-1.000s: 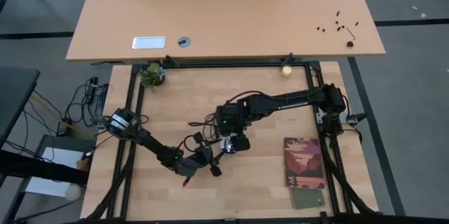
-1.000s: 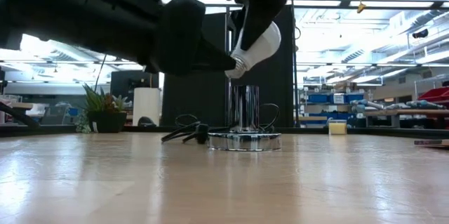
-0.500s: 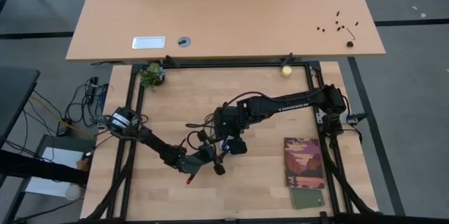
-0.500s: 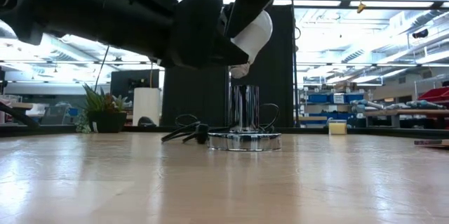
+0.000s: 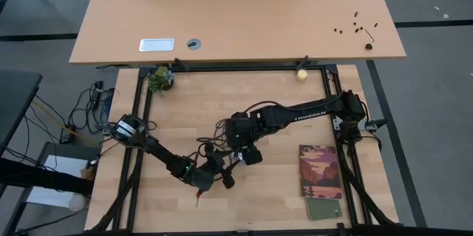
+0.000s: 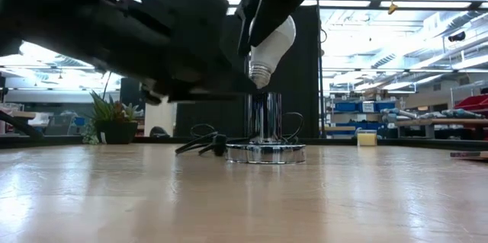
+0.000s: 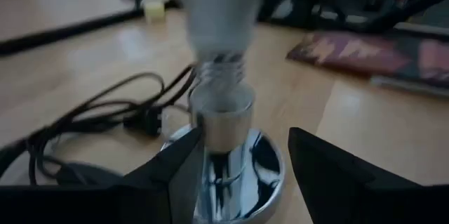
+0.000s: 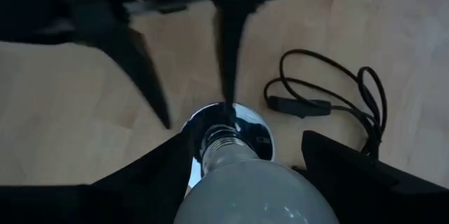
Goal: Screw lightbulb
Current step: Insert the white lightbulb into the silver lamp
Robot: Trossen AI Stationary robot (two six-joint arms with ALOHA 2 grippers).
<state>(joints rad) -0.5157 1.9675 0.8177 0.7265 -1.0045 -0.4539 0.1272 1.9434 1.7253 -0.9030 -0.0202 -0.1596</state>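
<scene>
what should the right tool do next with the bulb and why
Probably ease the lightbulb straight down. The right tool holds it base-down just above the socket's chrome post, threads not yet engaged, while the left tool straddles the socket.

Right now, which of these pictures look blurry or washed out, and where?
Low view: the left gripper is a smeared dark mass, and bright ceiling lights wash out the room behind. Left wrist view: the small white pear-shaped lightbulb looks soft above the shiny silver socket post. Right wrist view: the other arm's dark fingers are streaked. High view: evenly lit and sharp.
</scene>
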